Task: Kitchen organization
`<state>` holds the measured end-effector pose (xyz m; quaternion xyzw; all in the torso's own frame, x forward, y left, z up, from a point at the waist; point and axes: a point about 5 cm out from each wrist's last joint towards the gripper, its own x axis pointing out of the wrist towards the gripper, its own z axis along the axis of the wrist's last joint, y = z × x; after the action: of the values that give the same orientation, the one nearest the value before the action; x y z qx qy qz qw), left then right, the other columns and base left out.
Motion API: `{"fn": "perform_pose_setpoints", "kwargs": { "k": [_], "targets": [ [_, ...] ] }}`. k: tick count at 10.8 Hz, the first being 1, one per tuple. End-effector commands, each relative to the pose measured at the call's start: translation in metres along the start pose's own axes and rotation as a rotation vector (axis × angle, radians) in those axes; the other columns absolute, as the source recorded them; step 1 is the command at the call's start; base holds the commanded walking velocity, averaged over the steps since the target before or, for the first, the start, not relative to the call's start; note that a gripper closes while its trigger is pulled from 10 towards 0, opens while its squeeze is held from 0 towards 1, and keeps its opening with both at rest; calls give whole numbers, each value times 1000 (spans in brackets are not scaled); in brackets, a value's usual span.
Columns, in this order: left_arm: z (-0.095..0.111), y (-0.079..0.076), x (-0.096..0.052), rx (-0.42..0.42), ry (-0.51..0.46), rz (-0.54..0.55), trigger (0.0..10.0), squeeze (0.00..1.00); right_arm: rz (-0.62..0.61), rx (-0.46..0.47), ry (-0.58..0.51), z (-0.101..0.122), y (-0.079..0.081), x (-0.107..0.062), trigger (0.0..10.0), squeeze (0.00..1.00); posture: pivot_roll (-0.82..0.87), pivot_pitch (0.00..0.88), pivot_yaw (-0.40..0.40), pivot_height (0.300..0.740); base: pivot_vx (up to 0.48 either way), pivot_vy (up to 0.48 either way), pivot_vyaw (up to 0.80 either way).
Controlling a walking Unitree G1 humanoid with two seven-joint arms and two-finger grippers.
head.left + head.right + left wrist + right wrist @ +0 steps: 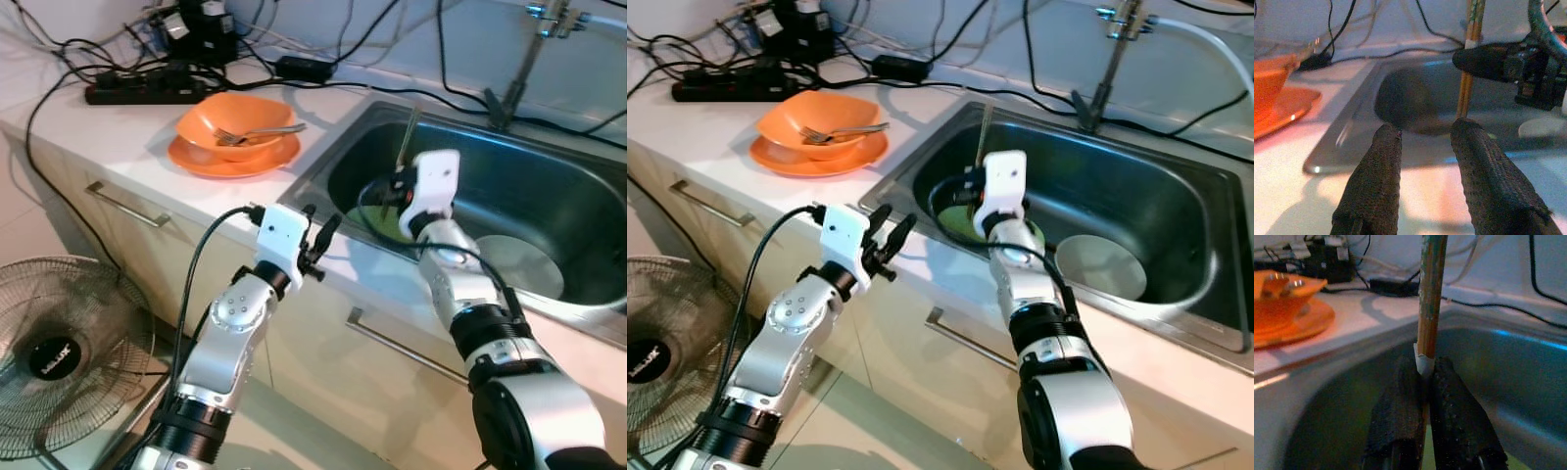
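My right gripper is shut on a pair of wooden chopsticks, holding them upright inside the steel sink. In the head view the chopsticks rise above a green bowl at the sink's near left. My left gripper hovers open at the counter's front edge, just left of the sink, with nothing between its fingers. Its wrist view looks across the sink rim toward the chopsticks.
An orange bowl holding a fork sits on an orange plate on the counter to the left. A white dish lies in the sink. A power strip and cables run along the back; a faucet, a floor fan.
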<state>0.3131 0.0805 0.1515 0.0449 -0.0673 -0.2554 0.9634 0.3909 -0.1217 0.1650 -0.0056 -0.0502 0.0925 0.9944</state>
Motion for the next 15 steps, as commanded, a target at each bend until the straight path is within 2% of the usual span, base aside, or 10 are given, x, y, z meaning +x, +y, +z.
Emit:
{"fn": "perform_pose_setpoints", "kwargs": {
  "k": [1, 4, 6, 8, 9, 10, 12, 13, 14, 15],
  "targets": [
    [-4, -3, -2, -1, 24, 1, 10000, 0, -8, -15, -13, 4, -4, 3, 10000, 0, 185, 30, -27, 740, 0, 0, 0],
    [-3, -8, 1, -16, 26, -23, 10000, 0, -29, -38, 21, 1, -11, 4, 10000, 0, 185, 18, -24, 740, 0, 0, 0],
    [-2, -10, 2, -57, 20, -36, 10000, 0, -37, -43, 24, -1, -14, 3, 10000, 0, 183, 11, -19, 740, 0, 0, 0],
    [1, -10, 3, -54, 12, -39, 10000, 0, -47, -39, 29, -3, -16, 2, 10000, 0, 184, 4, -17, 740, 0, 0, 0],
    [2, -11, 3, -55, 10, -45, 10000, 0, -50, -30, 30, -4, -17, 1, 10000, 741, 182, 3, -16, 740, 0, 0, 0],
    [3, -13, 4, -58, 6, -56, 10000, 0, -49, -29, 33, -5, -17, 1, 10000, 1000, 184, 0, -16, 740, 0, 0, 0],
    [4, -14, 4, -61, 6, -62, 10000, 0, -47, -34, 37, -7, -15, 1, 10000, 976, 186, 0, -16, 740, 0, 0, 0],
    [3, -14, 4, -60, 7, -62, 10000, 0, -45, -37, 34, -7, -14, 1, 10000, 0, 187, 0, -15, 740, 0, 0, 0],
    [3, -14, 3, -60, 7, -62, 10000, 0, -40, -37, 28, -5, -13, 1, 10000, 0, 186, 0, -16, 740, 0, 0, 0],
    [3, -15, 3, -60, 9, -63, 10000, 0, -32, -26, 23, -5, -12, 2, 10000, 78, 185, 0, -16, 740, 0, 0, 0]
  ]
}}
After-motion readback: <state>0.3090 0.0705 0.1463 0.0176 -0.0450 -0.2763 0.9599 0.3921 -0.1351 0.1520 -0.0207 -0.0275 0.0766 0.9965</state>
